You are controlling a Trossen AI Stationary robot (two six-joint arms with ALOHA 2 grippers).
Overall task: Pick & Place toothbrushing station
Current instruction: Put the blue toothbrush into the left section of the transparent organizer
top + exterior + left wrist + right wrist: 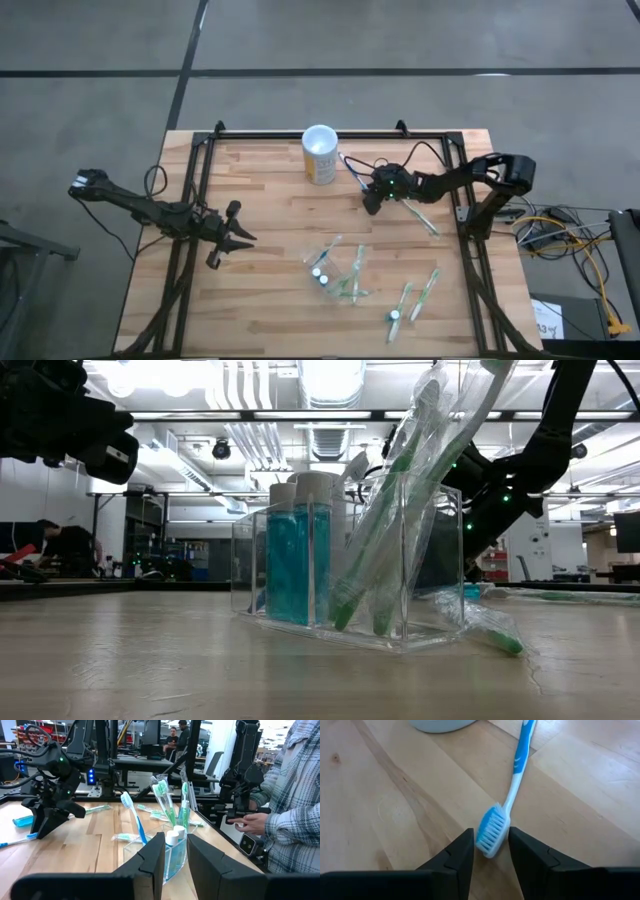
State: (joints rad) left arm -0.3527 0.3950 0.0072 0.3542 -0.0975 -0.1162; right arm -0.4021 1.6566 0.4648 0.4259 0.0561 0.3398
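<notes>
High view first: we see the clear holder (338, 275) near the middle of the table (270, 300), a little toward 5 o'clock, with two small bottles and wrapped green brushes in it. More wrapped brushes (415, 300) lie loose at 4 o'clock. The yellow cup (320, 154) stands at 12 o'clock. The right gripper (378, 190) is low over the boards at 1 o'clock, just beside the cup; the left gripper (232, 238) waits at 9 o'clock, well apart from everything.

Low view: the holder (345, 565) sits flat on the wood, upright, bottles (297, 550) at one end and brushes leaning at the other.

Left wrist view: the left gripper (175, 862) holds nothing, its fingers parted, and looks across at the holder (167, 847).

Right wrist view: the right gripper (491, 851) straddles the bristle head of a blue toothbrush (507, 800) lying flat on the table. Its fingers sit close on either side of the head; whether they already pinch it, we cannot tell.

We judge the step in hand to be picking up this blue brush. Next the fingers need a firm pinch, a straight lift, then a carry toward 6 o'clock to the holder.
</notes>
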